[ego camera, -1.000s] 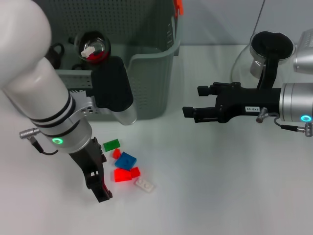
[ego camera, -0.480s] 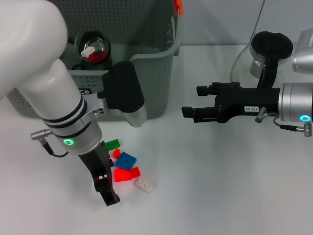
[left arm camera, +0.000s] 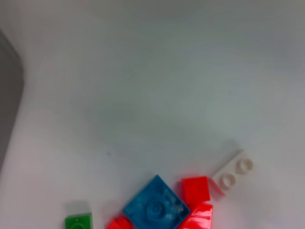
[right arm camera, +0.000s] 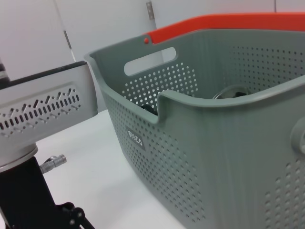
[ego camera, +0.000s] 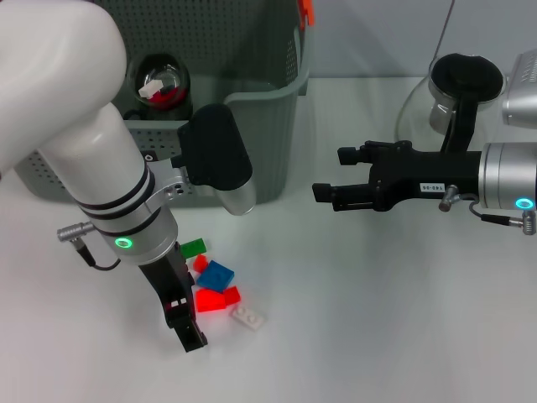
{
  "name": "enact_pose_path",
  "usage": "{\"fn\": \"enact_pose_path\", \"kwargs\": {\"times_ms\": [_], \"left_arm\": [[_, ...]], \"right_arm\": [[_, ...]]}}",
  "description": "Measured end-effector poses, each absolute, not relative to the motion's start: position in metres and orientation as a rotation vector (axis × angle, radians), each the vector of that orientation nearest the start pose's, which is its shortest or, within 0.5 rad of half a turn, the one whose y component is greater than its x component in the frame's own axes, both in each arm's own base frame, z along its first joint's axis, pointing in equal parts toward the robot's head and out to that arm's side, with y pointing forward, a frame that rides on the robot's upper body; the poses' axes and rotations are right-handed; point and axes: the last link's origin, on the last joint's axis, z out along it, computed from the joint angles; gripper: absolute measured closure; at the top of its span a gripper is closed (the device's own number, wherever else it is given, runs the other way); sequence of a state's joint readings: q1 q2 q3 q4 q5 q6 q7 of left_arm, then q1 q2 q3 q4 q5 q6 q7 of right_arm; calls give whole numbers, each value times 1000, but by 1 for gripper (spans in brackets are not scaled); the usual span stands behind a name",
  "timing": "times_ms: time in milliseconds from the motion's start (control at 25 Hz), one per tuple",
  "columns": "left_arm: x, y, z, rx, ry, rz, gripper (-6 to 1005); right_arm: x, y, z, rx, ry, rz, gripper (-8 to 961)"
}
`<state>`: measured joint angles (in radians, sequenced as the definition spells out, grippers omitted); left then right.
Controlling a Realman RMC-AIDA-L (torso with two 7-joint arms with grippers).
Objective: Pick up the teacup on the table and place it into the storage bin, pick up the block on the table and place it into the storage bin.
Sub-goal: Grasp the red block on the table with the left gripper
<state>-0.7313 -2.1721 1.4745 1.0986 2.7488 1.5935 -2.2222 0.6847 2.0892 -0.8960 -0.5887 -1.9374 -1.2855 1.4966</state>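
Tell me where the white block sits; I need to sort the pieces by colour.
In the head view the white block lies on the table on the robot's left, at the near edge of the block cluster, just beside the red block and near the left gripper.

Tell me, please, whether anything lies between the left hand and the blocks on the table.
Nothing visible does. The left hand hangs just beside the red block, with bare table between them. The storage bin stands behind the pile.
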Motion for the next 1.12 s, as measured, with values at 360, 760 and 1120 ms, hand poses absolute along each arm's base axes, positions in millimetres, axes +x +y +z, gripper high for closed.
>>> {"fn": "enact_pose_path", "kwargs": {"times_ms": [360,760,1120], "left_arm": [[-187,336,-62,-2879,-474,941,121],[-181,334,-69,-2917,-452,898,143],[-177,333,-72,-2927,-413,903,163]], "right_arm": [[216,379,-38,-2743,629,553,41],[216,379,-38,-2747,629,553,41],[217,378,-39,-2749,629,554,41]]}}
